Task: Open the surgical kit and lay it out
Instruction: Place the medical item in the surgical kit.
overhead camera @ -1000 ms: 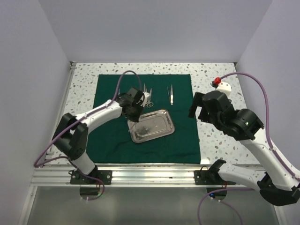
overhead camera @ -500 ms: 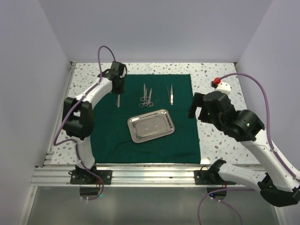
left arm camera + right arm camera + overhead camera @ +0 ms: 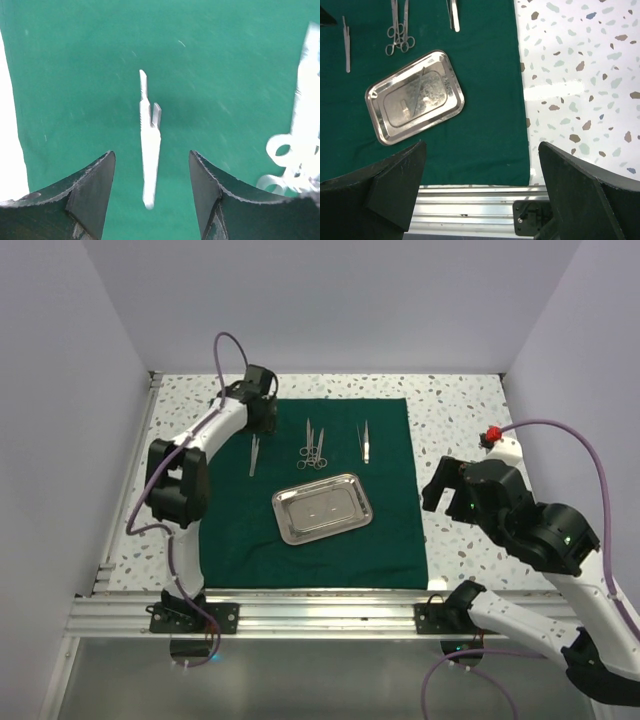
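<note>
Most of this job looks done to us. The green cloth is spread flat on the speckled table, and the tools lie in a row along its far half.

Left to right: the left gripper hovers over two slim scalpels side by side. Its jaws are apart, and the scalpels lie loose on the cloth between the fingers, not pinched. Next come the scissor-handled clamps, then a pair of tweezers.

The steel tray sits mid-cloth, nearer the arms, and looks empty. Off the cloth's right edge, the right gripper hangs wide open with nothing in it.

What's left, we reckon, is maybe tidying the row and backing the arms off. No brand, label or writing that we can read anywhere.
</note>
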Motion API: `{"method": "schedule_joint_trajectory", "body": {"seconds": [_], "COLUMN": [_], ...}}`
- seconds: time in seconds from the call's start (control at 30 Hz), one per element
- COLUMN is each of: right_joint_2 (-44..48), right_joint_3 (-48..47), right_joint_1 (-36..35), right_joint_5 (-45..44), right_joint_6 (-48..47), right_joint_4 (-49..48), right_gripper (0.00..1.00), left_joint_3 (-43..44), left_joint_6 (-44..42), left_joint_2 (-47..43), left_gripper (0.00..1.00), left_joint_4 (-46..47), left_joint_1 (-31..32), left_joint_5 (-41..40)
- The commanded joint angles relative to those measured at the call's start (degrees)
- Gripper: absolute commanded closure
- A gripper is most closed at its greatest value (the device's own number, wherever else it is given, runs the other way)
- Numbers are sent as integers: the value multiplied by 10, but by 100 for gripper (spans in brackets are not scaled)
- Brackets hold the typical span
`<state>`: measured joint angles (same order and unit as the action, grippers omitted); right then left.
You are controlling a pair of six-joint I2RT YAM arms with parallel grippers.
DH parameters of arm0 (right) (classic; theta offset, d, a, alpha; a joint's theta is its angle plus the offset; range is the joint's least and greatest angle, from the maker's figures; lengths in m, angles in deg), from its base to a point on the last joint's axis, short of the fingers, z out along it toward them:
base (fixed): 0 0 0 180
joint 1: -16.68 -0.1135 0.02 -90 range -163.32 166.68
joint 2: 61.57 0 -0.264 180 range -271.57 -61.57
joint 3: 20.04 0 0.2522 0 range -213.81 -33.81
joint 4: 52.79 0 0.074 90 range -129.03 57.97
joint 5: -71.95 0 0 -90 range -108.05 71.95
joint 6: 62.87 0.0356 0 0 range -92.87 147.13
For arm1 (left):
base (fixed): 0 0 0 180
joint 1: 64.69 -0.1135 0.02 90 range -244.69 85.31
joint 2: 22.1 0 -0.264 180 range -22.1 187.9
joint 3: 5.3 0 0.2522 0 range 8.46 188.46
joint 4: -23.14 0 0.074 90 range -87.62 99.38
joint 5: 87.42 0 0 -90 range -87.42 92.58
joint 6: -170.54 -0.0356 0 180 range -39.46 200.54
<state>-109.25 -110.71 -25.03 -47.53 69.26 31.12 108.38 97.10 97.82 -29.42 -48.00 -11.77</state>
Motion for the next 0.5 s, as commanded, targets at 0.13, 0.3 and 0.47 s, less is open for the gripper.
{"method": "schedule_joint_trajectory", "body": {"seconds": [0.13,0.3,0.47], "right_joint_2": [-5,-23,-31], "right_joint_3": [36,41,42], "right_joint_1": [-1,-1,0], "right_joint_5": [-5,13,27], "right_joint_6": [0,-13,-21], "right_joint_4": [-26,-53,-65], "right_gripper": [2,2,2], "left_joint_3": [-128,-191,-176], "left_joint_6": [47,104,124], "left_joint_2": [-151,-150,-90], "left_gripper": [38,40,43], "left_joint_4": [-1,26,37], "left_joint_1": [171,242,285], "left_joint_5": [12,45,54]}}
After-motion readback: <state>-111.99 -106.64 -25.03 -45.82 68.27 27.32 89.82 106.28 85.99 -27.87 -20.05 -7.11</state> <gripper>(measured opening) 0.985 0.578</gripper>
